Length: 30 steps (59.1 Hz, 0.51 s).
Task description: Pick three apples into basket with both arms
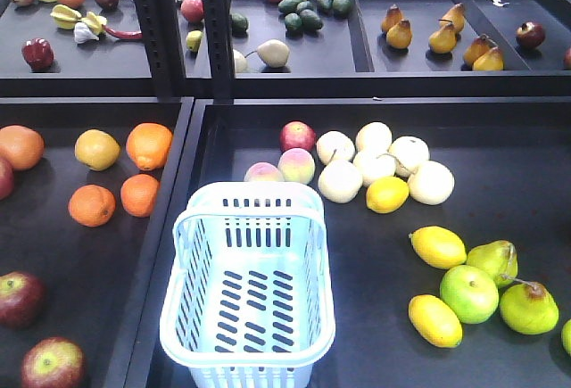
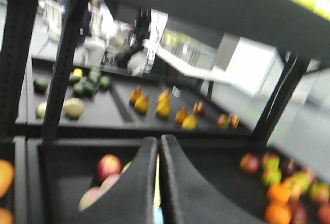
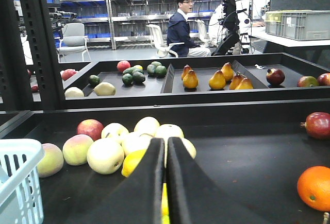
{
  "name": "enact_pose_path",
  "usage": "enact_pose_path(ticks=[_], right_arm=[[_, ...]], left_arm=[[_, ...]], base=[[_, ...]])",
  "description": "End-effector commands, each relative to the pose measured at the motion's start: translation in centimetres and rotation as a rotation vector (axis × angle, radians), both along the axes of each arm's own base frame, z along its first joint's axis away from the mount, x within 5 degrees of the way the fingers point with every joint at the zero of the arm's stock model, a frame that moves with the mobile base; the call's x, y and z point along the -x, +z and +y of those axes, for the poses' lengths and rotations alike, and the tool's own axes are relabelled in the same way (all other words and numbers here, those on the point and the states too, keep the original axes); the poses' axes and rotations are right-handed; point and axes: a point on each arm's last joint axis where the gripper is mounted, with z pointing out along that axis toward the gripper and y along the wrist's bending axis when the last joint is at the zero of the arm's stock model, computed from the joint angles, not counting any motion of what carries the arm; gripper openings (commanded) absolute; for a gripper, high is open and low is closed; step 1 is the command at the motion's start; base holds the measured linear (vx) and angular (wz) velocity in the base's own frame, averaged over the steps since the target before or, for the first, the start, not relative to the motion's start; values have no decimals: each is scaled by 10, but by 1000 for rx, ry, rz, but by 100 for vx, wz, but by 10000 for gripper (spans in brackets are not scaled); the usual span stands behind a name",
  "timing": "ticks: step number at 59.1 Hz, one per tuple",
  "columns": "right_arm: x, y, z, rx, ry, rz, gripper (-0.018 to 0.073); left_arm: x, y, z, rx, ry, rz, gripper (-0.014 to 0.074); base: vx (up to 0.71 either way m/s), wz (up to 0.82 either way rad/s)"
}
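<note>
Basket [image 1: 236, 363] long axis running near-to-far, opening upward, left fingers [image 2: 129, 193] clenched empty, right fingers [image 3: 139, 193] clenched empty

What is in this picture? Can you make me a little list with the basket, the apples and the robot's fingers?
basket: pale blue, empty, at the left side of the right tray
dark red apples: two seen, near corner of the left tray, outside the basket
oranges: left tray, beyond the apples
left fingers: closed together, holding nothing
right fingers: closed together, holding nothing
apples in basket: none yet
</note>
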Motion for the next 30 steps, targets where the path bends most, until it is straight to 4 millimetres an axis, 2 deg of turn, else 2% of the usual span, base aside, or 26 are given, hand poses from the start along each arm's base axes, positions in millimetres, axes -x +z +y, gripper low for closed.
enact_pose_path(ticks=[1, 10, 30], right_arm=[[1, 4, 2, 18, 14, -74, -5], [1, 4, 2, 18, 15, -75, -5], [1, 4, 2, 18, 15, -75, -5]], left_arm=[[-12, 15, -8, -97, -29, -10, -6], [-33, 19, -19, -251, -84, 69, -6], [-77, 17, -49, -370, -235, 111, -6]], base=[[0, 0], [0, 0], [0, 0]])
